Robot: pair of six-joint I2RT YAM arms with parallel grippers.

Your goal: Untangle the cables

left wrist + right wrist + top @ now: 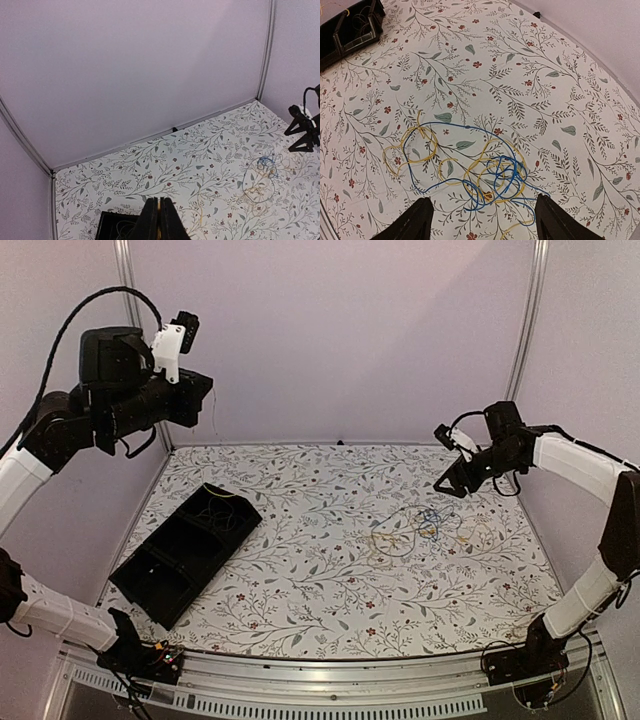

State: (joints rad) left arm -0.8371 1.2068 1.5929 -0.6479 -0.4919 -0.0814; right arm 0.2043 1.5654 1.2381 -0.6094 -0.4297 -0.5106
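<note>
Roughly side-to-side, long axis of cables point(502, 175).

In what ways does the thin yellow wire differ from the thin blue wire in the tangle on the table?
Colour: the thin yellow wire is yellow-orange; the thin blue wire is bright blue. Layout: the yellow wire forms several round loops spread wide; the blue wire bunches into one dense knot with a long arc leaving it. Shared: both lie on the floral table cover, crossing each other, ungripped.
</note>
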